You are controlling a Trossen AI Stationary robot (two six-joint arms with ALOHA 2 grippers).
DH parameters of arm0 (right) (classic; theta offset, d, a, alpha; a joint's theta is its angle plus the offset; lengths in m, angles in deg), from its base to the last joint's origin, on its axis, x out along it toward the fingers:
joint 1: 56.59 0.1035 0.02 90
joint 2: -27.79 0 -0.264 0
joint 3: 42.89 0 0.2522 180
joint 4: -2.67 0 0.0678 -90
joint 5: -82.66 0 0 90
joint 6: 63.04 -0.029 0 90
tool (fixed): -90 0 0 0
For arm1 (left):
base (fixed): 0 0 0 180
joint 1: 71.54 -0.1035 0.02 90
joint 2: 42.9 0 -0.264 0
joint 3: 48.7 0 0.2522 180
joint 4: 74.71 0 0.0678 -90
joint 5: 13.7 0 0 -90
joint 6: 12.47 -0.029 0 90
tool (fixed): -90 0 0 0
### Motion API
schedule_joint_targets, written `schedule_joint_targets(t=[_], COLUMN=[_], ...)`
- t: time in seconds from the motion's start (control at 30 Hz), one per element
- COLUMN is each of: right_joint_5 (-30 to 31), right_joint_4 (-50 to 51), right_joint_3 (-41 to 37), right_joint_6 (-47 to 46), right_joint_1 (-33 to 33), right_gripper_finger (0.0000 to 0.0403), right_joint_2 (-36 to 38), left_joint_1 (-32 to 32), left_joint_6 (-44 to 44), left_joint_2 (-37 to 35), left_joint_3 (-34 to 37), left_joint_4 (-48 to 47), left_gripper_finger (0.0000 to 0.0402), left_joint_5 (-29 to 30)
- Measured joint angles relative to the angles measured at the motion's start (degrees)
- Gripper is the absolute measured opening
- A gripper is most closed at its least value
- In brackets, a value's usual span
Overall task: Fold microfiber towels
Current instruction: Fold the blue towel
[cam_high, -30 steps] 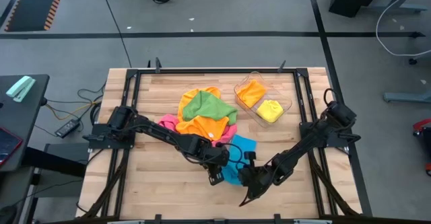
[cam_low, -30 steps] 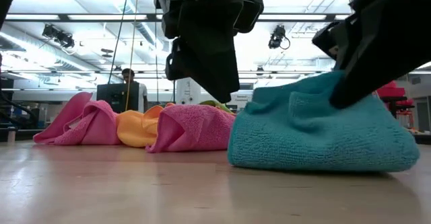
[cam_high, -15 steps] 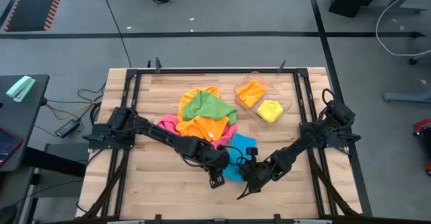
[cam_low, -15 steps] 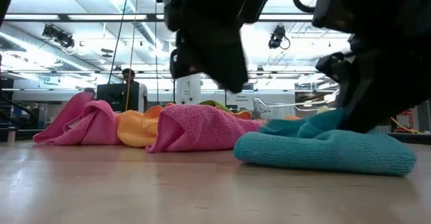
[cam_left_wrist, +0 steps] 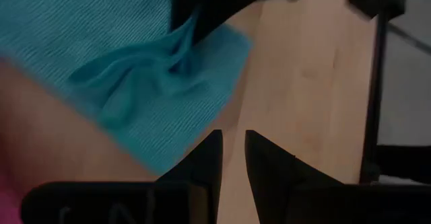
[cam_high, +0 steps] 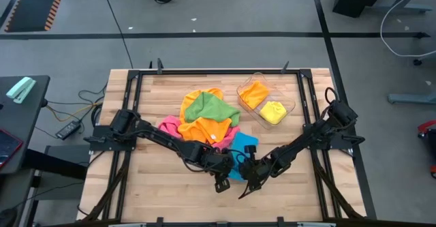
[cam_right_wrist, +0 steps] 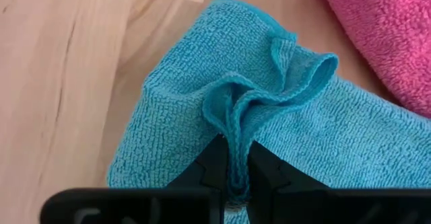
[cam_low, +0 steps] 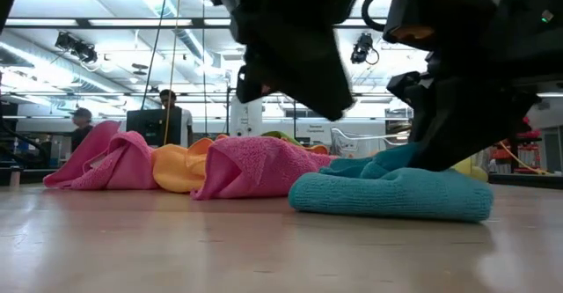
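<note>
A blue microfiber towel (cam_high: 240, 148) lies bunched on the wood near the table's middle front, its underside flat on the table (cam_low: 387, 201). My right gripper (cam_right_wrist: 234, 173) is shut on it, at its near side (cam_high: 246, 180). My left gripper (cam_high: 221, 184) hovers just left of the towel. Its fingers (cam_left_wrist: 209, 158) stand a narrow gap apart over bare wood, with nothing between them. Behind the blue towel, pink, orange and green towels (cam_high: 204, 118) lie in a heap. My right gripper pinches a gathered fold of the blue towel's hemmed edge (cam_right_wrist: 236, 140) between its two fingers, more than one layer. The fingers slant down from the table's right. The pinched fold stands up a little; the towel's other parts (cam_right_wrist: 202, 96) lie on the table.
A clear plastic tray (cam_high: 289, 108) at the back right holds an orange and a yellow folded cloth. A pink towel (cam_low: 255, 165) lies just behind the blue one. Black frame rails run along the table's edges. Bare wood lies in front and at the left.
My right gripper has carried the held edge of the blue towel toward the table's back and down. The towel, a tall hump a second ago, now lies low and flattened on the wood.
</note>
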Motion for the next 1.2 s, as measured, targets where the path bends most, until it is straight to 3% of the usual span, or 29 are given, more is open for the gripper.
schedule_joint_targets(t=[0.3,0.6,0.77,0.93,1.03,1.2], right_joint_5=[-1.05,-3.10,-3.65,-2.56,-1.10,-0.97], right_joint_4=[0.26,4.04,11.63,16.24,15.01,4.51], right_joint_3=[0.00,0.77,2.71,2.68,0.64,-5.74], right_joint_6=[-1.74,-3.55,-4.39,-5.20,-7.84,-13.80], right_joint_1=[-0.35,-0.38,-0.35,-0.34,0.38,3.42], right_gripper_finger=[0.0053,0.0140,0.0169,0.0173,0.0170,0.0168], right_joint_2=[-0.02,0.51,4.73,10.60,13.14,14.04], left_joint_1=[-0.04,-0.15,-0.13,0.00,-0.02,0.20], left_joint_6=[0.55,0.60,0.87,1.57,2.12,1.58], left_joint_2=[2.38,4.63,4.63,4.60,4.53,3.45], left_joint_3=[-0.02,0.08,0.06,0.04,0.04,0.06], left_joint_4=[1.69,0.28,0.79,0.66,0.65,-0.32], left_gripper_finger=[0.0076,0.0062,0.0056,0.0056,0.0056,0.0045], left_joint_5=[5.60,7.56,8.17,8.23,8.21,7.29])
